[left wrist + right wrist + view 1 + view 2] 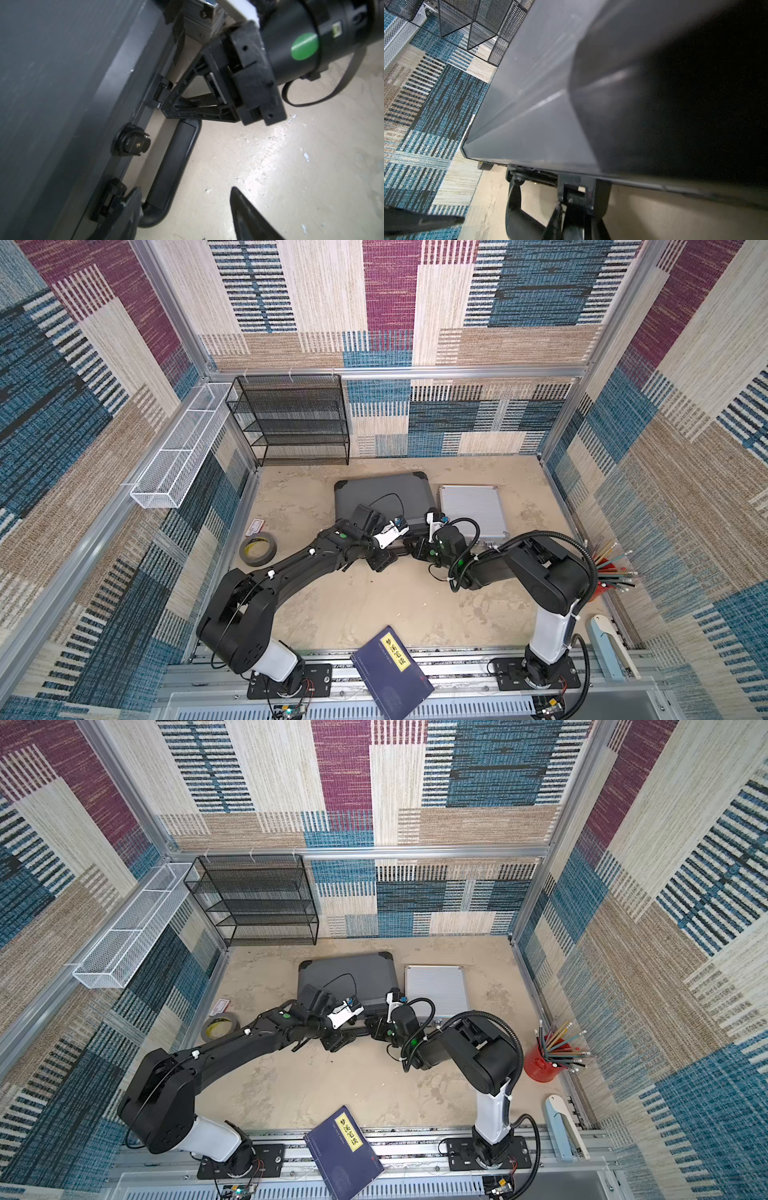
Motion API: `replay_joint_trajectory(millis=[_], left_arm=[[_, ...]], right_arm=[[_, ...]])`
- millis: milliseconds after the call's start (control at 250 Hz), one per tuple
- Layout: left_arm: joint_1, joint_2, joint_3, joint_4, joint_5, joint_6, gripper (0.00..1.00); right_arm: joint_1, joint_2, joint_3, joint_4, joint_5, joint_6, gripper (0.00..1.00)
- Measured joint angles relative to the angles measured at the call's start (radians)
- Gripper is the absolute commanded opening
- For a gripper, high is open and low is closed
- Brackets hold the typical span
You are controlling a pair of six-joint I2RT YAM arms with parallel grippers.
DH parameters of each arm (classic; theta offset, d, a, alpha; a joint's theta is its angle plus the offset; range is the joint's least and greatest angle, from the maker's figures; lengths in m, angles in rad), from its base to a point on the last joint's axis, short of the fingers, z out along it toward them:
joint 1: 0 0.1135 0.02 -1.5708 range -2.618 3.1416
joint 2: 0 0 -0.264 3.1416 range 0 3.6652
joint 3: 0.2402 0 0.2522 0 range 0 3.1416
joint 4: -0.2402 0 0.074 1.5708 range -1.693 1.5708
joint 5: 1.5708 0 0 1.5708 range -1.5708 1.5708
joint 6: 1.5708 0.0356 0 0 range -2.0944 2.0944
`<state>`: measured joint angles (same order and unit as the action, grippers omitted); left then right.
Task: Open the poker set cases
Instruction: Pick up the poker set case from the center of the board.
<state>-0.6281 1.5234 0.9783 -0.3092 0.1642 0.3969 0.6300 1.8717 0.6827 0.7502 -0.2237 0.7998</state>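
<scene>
Lying flat toward the back of the bench point(374, 605), the dark grey case point(382, 493) and the ribbed silver case point(471, 508) sit side by side, near each other but apart, both with lids down; the silver one is on the robot's right. Both arms reach to the near edge of the grey case, where its black handle point(172, 164) lies; the left claw point(185, 189) stands wide open and grips nothing, with one fingertip just beside a latch point(112, 197) and the end of the handle lying in the gap; the right claw point(165, 107) is closed, its tips against the other latch point(161, 91) on that edge; whether it pinches that latch or only presses it I cannot tell. A round black fitting point(131, 143) sits between the two latches; a roll of tape point(257, 548) lies on the bench near the left arm; a blue book point(390, 672) with a yellow label rests at the near edge, partly over the rail; a black mesh shelf point(291, 418) stands against the back wall.
</scene>
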Motion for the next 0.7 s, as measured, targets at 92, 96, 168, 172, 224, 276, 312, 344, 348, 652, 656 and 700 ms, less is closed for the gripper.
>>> replay_joint_trajectory(millis=[92,96,168,172,224,276,312,344,348,652,656,700], left_arm=[[-0.045,0.0,-0.042,0.022,-0.089,0.035,0.7],[-0.045,0.0,-0.042,0.022,-0.089,0.035,0.7],[-0.076,0.0,-0.077,0.056,-0.167,0.072,0.7],[-0.077,0.0,-0.078,0.058,-0.169,0.074,0.7],[-0.092,-0.001,-0.1,0.085,-0.217,0.093,0.7],[-0.102,-0.003,-0.126,0.125,-0.272,0.116,0.69],[-0.106,-0.003,-0.14,0.15,-0.31,0.132,0.69],[-0.109,-0.002,-0.154,0.179,-0.345,0.145,0.69],[-0.11,-0.001,-0.156,0.182,-0.349,0.147,0.69],[-0.133,0.078,-0.211,0.409,-0.576,0.25,0.65],[-0.134,0.079,-0.211,0.411,-0.577,0.251,0.65],[-0.136,0.087,-0.212,0.43,-0.584,0.261,0.65]], right_arm=[[0.0,-0.008,0.011,-0.031,-0.001,0.01,0.0],[0.0,-0.008,0.011,-0.032,-0.002,0.01,0.0],[0.0,-0.012,0.023,-0.063,-0.003,0.014,0.0],[0.0,-0.012,0.023,-0.065,-0.003,0.014,0.0],[0.0,-0.013,0.033,-0.088,-0.005,0.014,0.0],[0.0,-0.012,0.045,-0.106,-0.009,0.014,0.0],[0.0,-0.012,0.053,-0.113,-0.012,0.014,0.0],[0.0,-0.011,0.056,-0.116,-0.016,0.014,0.0],[0.0,-0.011,0.056,-0.116,-0.016,0.014,0.0],[-0.016,0.002,0.072,-0.127,-0.04,0.062,0.0],[-0.016,0.002,0.072,-0.127,-0.04,0.063,0.0],[-0.019,0.002,0.073,-0.127,-0.046,0.074,0.0]])
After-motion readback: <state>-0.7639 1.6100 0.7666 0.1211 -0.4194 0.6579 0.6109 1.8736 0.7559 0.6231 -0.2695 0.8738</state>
